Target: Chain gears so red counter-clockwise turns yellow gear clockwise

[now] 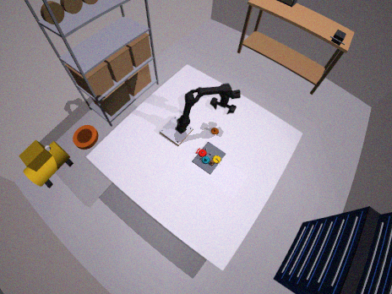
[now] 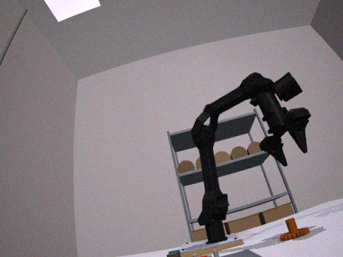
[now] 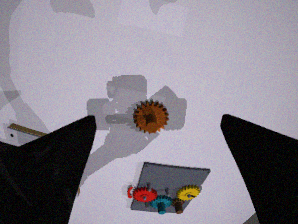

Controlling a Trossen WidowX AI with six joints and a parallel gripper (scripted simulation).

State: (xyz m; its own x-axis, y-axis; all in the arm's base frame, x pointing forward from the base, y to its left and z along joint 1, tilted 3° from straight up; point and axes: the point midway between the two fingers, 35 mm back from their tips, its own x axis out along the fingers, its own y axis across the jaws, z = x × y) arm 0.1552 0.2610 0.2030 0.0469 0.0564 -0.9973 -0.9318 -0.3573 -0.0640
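Observation:
The grey board (image 1: 212,147) (image 3: 175,175) bears the red gear (image 1: 202,150) (image 3: 144,194) and the yellow gear (image 1: 216,157) (image 3: 189,193). Between them on the board are a teal gear (image 1: 205,160) (image 3: 160,202) and a small brown gear (image 1: 212,163) (image 3: 178,206). Whether these two sit fully flat and mesh is too small to tell. An orange-brown gear (image 1: 215,131) (image 2: 294,233) (image 3: 151,117) with an upright stem stands on the table beside the board. My gripper (image 1: 222,108) (image 2: 296,159) (image 3: 161,121) is open and empty, high above that gear, fingers pointing down.
The white table (image 1: 253,177) carries the arm's base plate (image 1: 169,133) near the board. A shelf rack (image 2: 222,179), a wooden bench (image 1: 291,19) and a yellow machine (image 1: 44,162) stand around the table. The arm's shadow falls around the orange-brown gear.

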